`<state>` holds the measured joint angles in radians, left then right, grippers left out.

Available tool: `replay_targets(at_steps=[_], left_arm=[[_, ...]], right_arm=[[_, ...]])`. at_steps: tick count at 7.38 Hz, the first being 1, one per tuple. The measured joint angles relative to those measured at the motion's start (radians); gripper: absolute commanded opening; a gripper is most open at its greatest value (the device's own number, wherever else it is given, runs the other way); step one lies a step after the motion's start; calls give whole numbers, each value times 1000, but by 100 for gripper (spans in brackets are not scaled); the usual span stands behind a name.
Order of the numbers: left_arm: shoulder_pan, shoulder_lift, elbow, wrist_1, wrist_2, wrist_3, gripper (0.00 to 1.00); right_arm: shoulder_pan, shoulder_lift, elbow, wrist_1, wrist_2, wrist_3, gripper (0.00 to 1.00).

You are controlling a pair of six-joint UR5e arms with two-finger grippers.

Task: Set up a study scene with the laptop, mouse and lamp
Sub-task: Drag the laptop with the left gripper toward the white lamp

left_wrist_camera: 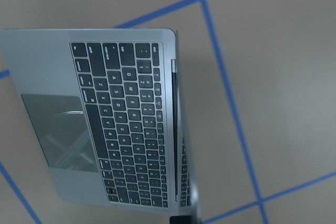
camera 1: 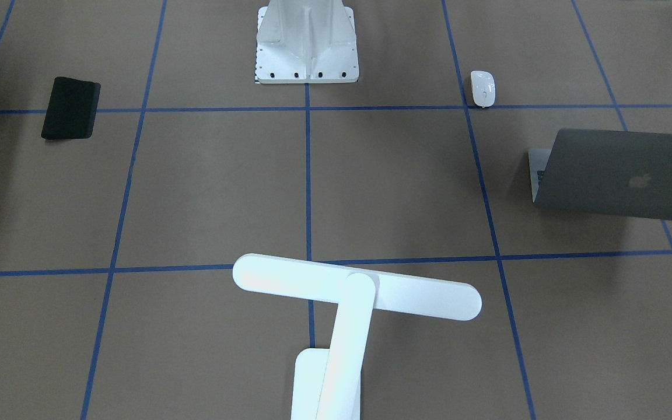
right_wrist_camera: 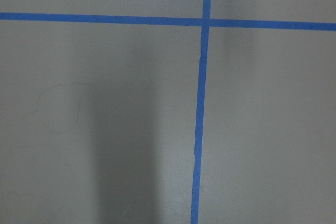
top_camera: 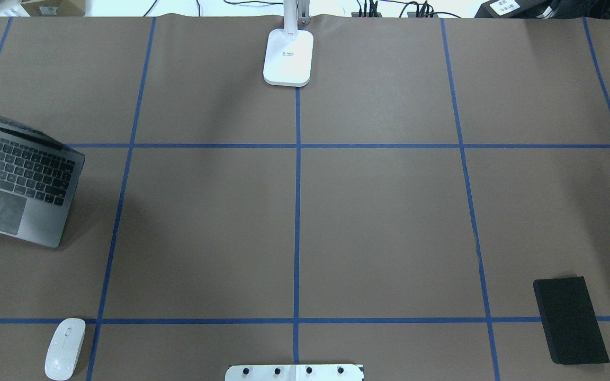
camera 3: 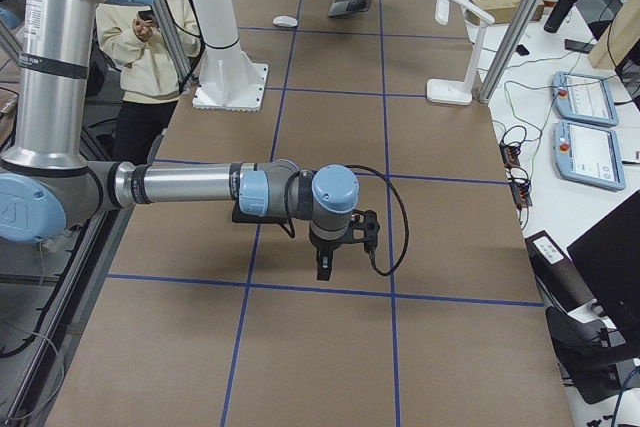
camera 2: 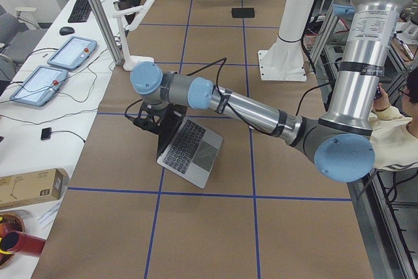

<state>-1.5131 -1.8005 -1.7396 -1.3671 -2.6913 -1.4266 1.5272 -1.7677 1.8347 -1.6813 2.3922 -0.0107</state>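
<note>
The laptop [top_camera: 19, 174] hangs open in the air over the table's left part, with its lid [camera 1: 622, 181] upright. My left gripper [camera 2: 147, 122] is at the lid's top edge. In the left wrist view the lid [left_wrist_camera: 176, 129] runs edge-on to the bottom of the frame. The gripper is shut on it. The white mouse [top_camera: 65, 348] lies near the robot, left of the pedestal. The lamp's base [top_camera: 288, 58] stands at the far middle, its head [camera 1: 356, 286] over the table. My right gripper [camera 3: 322, 267] points down over bare table. It is open.
A black mouse pad [top_camera: 570, 320] lies at the near right. The white bolted pedestal [camera 1: 307, 41] stands at the robot's side. A person [camera 3: 150, 37] stands behind the robot. Tablets [camera 2: 55, 70] and cables lie on a side desk beyond the far edge.
</note>
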Motion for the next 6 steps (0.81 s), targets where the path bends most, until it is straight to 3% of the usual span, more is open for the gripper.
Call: replay_targets(at_steps=[3, 6], left_arm=[[79, -112, 37, -16, -95, -134, 0], [177, -190, 67, -145, -140, -408, 0]], right_arm=[[1, -19, 12, -6, -6, 0, 100], [1, -16, 15, -5, -9, 0, 100]])
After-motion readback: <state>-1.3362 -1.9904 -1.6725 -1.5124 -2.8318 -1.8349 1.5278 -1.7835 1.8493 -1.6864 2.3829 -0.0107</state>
